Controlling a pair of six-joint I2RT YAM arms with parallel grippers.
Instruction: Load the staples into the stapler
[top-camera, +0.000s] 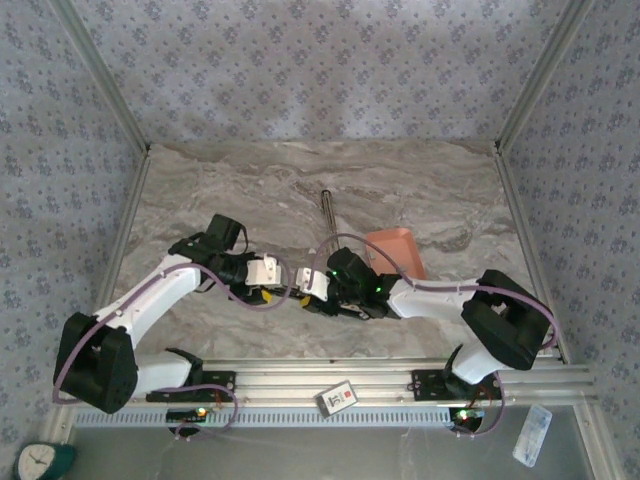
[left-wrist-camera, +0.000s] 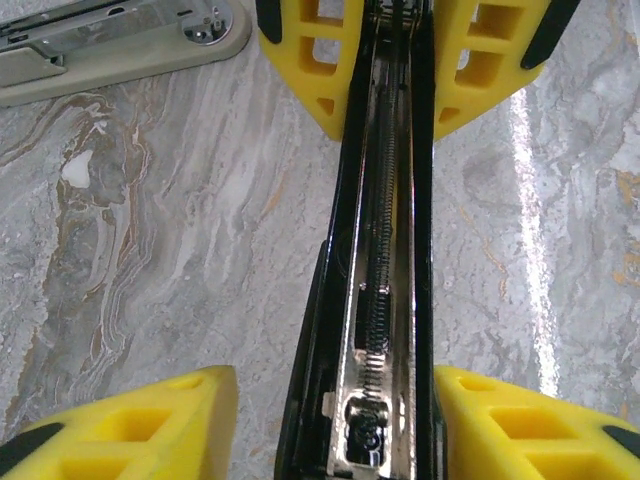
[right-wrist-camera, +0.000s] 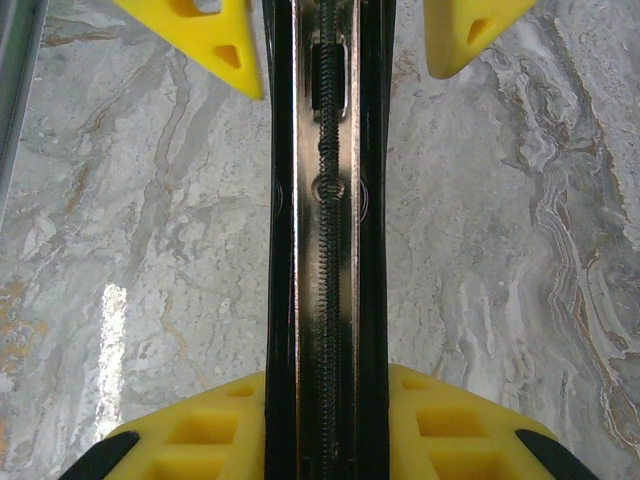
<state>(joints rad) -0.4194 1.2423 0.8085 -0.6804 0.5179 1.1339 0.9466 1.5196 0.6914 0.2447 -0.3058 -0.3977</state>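
Both ends of the stapler (right-wrist-camera: 325, 250) are cut off in the wrist views, and from above it is largely hidden beneath the grippers. Its black channel, with a coiled spring laid along it, is clamped by the right gripper (right-wrist-camera: 325, 400) and extends straight ahead. It is straddled by the left gripper (left-wrist-camera: 335, 395), jaws parted, with a gap seen at one side.

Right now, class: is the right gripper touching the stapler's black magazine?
Touching. In the right wrist view, the right gripper has its yellow fingers pressed flush against both sides of the stapler magazine, with no gap.
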